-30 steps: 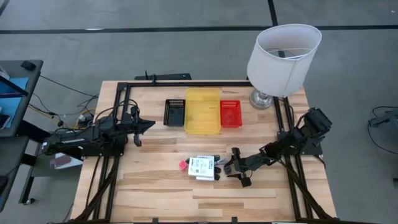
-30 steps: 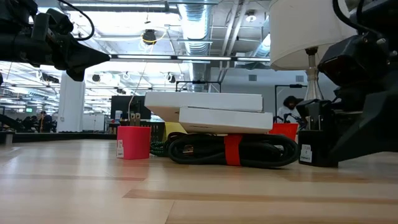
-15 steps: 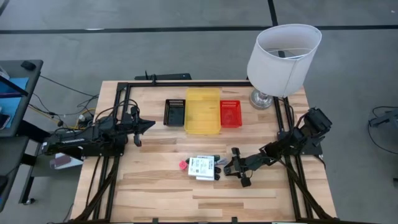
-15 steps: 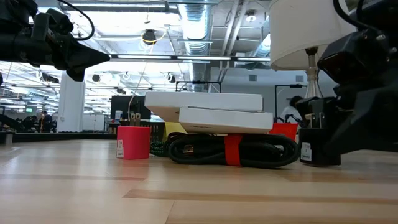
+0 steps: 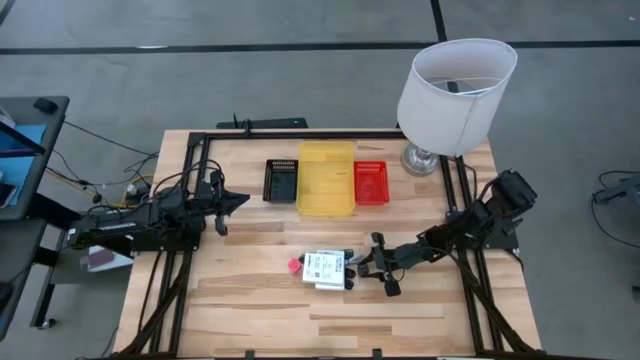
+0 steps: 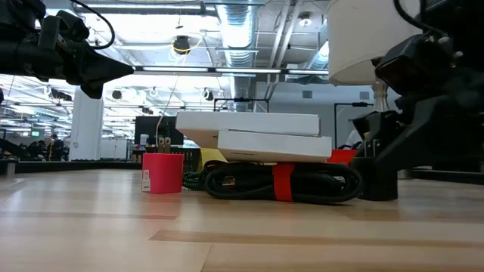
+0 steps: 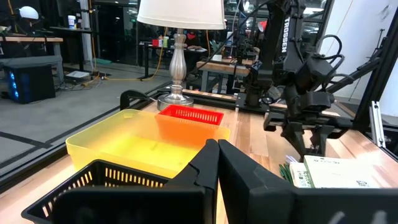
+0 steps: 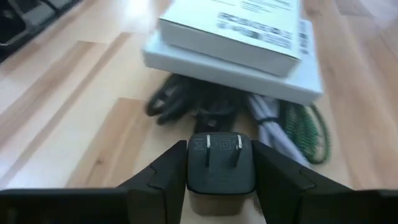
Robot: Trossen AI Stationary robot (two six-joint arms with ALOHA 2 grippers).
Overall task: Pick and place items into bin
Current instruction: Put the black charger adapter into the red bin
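The items lie in a pile mid-table. Two white labelled flat packs (image 5: 325,268) (image 6: 249,132) rest stacked on a coiled black cable bundle (image 6: 280,183). A green-and-black cord (image 8: 305,127) lies beside it, and a small red piece (image 5: 294,265) (image 6: 162,172) stands on the table to the left. My right gripper (image 5: 375,262) (image 8: 214,155) is just right of the pile, shut on the tiny black cube (image 8: 214,168), a plug block with two prongs. My left gripper (image 5: 240,199) (image 7: 217,155) hovers shut near the table's left, clear of everything. My right gripper pinches the black cube by two opposite side faces (image 8: 191,167), one finger (image 8: 155,174) on each. The fingers come from the table's right, slanting down. The face with the two prongs (image 8: 214,143) is turned toward the wrist camera. Whether the cube is clear of the table I cannot tell.
Three bins stand in a row at the far middle: black (image 5: 282,180), yellow (image 5: 326,178) and red (image 5: 371,182). A lamp with a white shade (image 5: 455,85) stands at the far right corner on its base (image 5: 420,158). Bare wood lies toward the near edge.
My right gripper has shifted a little toward the pile and the far edge and has turned, carrying the black cube with it. The cube's white label, seen earlier in the low view, no longer shows. The pile has stayed where it was.
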